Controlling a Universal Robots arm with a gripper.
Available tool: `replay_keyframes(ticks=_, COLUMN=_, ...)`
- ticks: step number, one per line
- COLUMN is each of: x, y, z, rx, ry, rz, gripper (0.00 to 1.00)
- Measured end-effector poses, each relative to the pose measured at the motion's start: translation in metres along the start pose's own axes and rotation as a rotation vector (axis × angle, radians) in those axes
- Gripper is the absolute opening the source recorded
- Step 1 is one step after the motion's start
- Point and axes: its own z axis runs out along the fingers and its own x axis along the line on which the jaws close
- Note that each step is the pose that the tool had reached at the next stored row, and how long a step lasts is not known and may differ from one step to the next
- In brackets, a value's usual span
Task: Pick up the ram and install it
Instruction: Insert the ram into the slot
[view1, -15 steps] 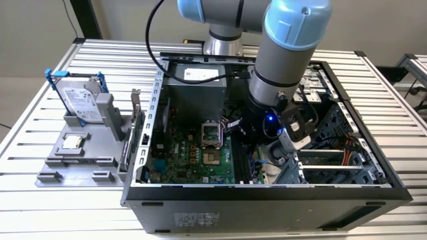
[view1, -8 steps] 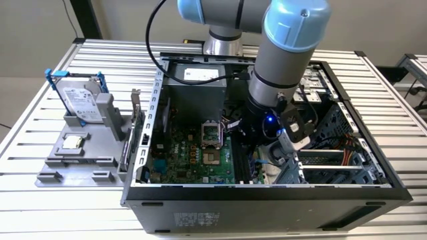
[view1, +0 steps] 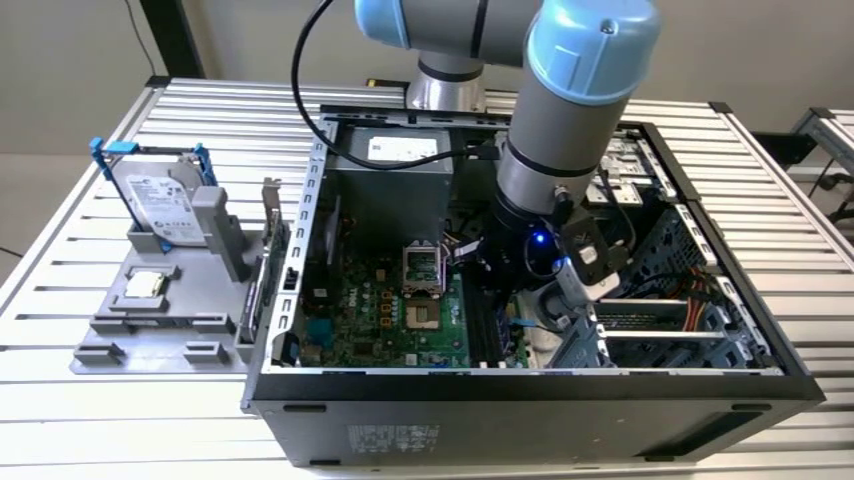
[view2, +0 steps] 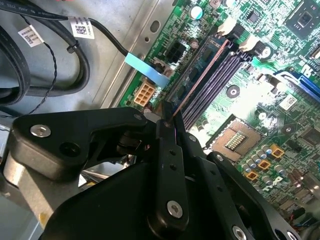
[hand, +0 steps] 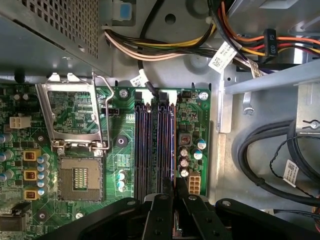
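I have the gripper (view2: 167, 122) closed on the ram (view2: 197, 80), seen edge-on and lowered into a black slot (hand: 165, 145) near the motherboard (hand: 120, 150) edge beside the cables. My worry: if the stick sits off the slot line, pressing could bend it or leave 1 end unseated. White cable tags (view2: 82, 27) carry print (too small to read).

We find the exterior view evenly lit, with deep shadow inside the computer case (view1: 534, 390). In the second wrist view glare whitens the motherboard (view2: 260, 100) beside the slots (hand: 155, 140); the nearby gripper (view2: 167, 125) is soft.
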Motion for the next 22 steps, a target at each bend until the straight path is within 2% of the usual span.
replay_keyframes(ticks=16, x=0.0021, y=-0.0003, z=-0.0011, rx=-0.0010, ry=0.0004, rz=0.017, gripper=0.00)
replay_keyframes(ticks=22, x=0.0021, y=-0.0002, z=0.0022, rx=-0.0008, ry=-0.0003, rz=0.017, gripper=0.00)
